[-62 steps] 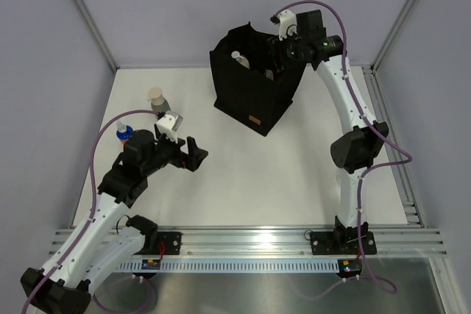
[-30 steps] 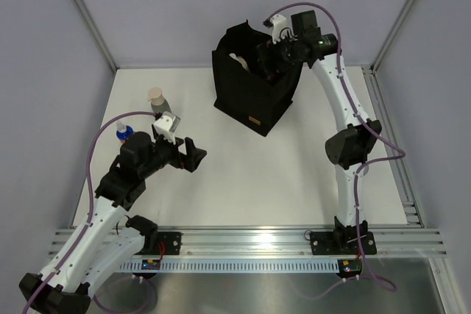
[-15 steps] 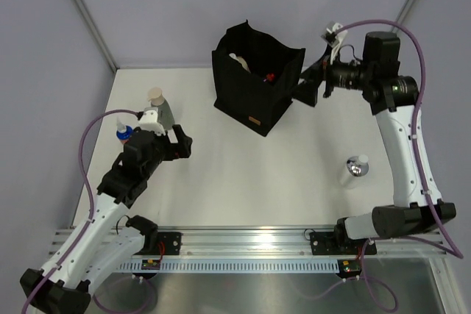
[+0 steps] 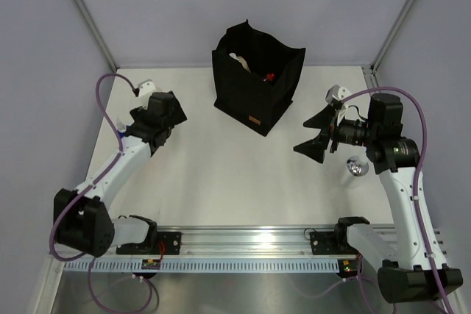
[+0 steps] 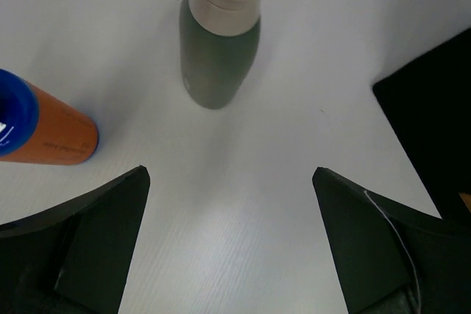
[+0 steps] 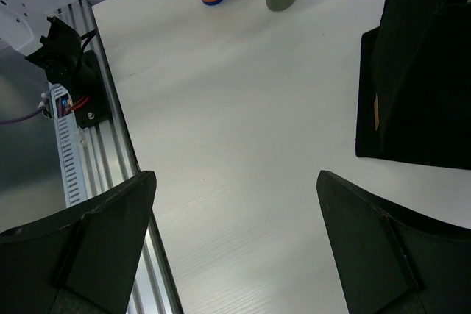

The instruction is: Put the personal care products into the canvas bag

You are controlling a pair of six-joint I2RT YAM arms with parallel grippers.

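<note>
Canvas bag [image 4: 243, 97]: black, boxy, upright, tan label; far middle of the table [image 4: 221, 182].
In bag: two, partly seen; pale bottle [image 4: 239, 59], red item [image 4: 270, 76].
Outside: three; grey bottle [image 5: 218, 71] and orange bottle [image 5: 55, 134] at left, silver bottle [image 4: 357, 168] at right.
Left gripper [image 5: 228, 182]: spread wide, empty.
Right gripper [image 4: 300, 137]: spread wide, empty.
Hidden: from above, the left arm covers the grey and orange bottles.

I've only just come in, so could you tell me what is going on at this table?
Two robot arms are packing small bottles into the black canvas bag, which already holds some. Both claws are open and empty. The left claw faces the grey bottle and the orange bottle. The right claw hangs to the right of the bag, near a silver bottle standing on the table.
</note>
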